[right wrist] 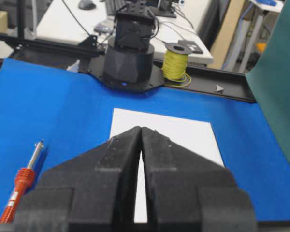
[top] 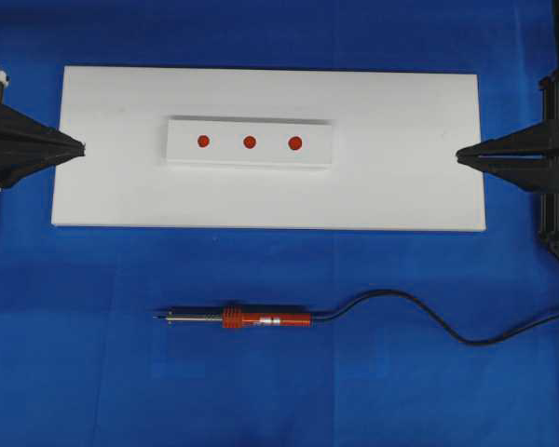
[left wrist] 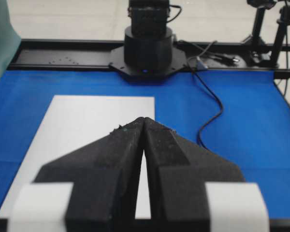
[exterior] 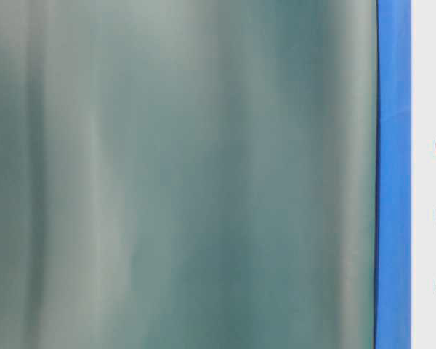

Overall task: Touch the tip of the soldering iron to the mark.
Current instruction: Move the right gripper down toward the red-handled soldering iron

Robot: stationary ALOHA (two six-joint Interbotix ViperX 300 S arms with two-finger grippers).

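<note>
The soldering iron [top: 252, 319] lies flat on the blue mat in front of the white board, its orange-red handle to the right and its thin dark tip [top: 157, 317] pointing left. The right wrist view shows the soldering iron [right wrist: 20, 191] at lower left. Three red marks [top: 249, 142] sit in a row on a raised white block [top: 250, 142]. My left gripper [top: 78, 146] rests shut and empty at the board's left edge. At the board's right edge, my right gripper [top: 460, 155] is shut too, holding nothing. Both stand well away from the iron.
The white board [top: 401, 186] lies on a blue mat [top: 74, 326]. The iron's black cord [top: 429, 317] snakes off to the right edge. A green curtain [exterior: 182, 174] fills most of the table-level view. A spool of yellow wire [right wrist: 176, 62] stands beside the far arm base.
</note>
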